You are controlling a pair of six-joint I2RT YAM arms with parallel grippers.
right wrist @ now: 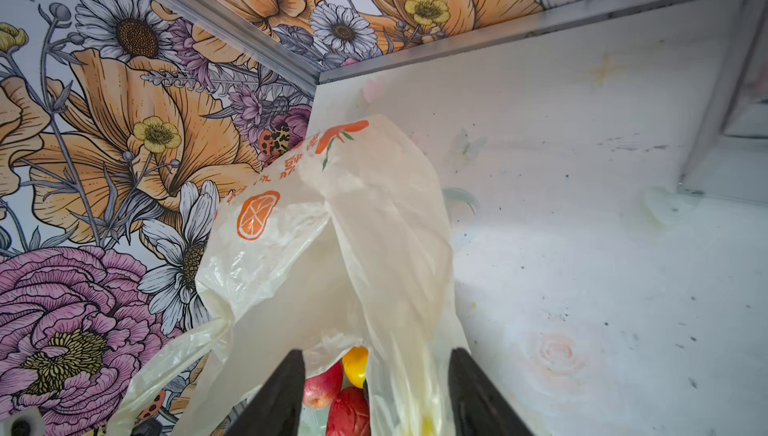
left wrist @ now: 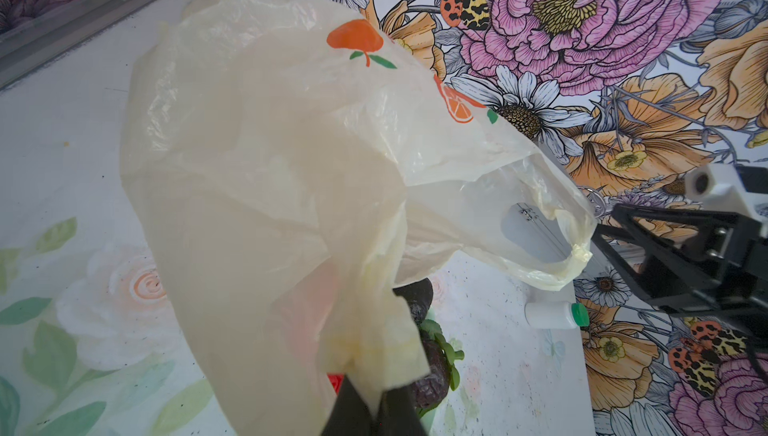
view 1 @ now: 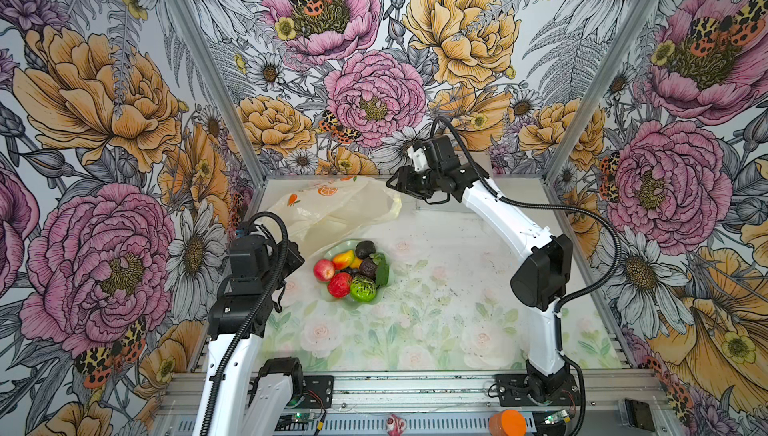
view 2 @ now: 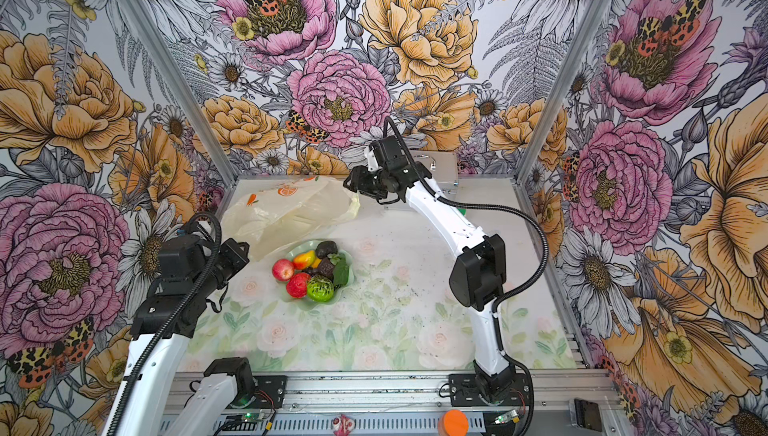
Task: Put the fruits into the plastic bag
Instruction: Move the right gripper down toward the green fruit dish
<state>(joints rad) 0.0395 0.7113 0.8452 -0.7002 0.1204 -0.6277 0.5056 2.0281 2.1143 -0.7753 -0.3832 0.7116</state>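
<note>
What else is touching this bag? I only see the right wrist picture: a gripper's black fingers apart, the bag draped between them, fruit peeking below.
Observer: The left gripper is shut on an edge of the plastic bag, shown in the left wrist view.
Operator: And the fruit?
Observer: In both top views the fruits fill a pale green dish right by the bag.
Operator: Anything else around?
Observer: A white bottle with a green cap is on the table.
</note>
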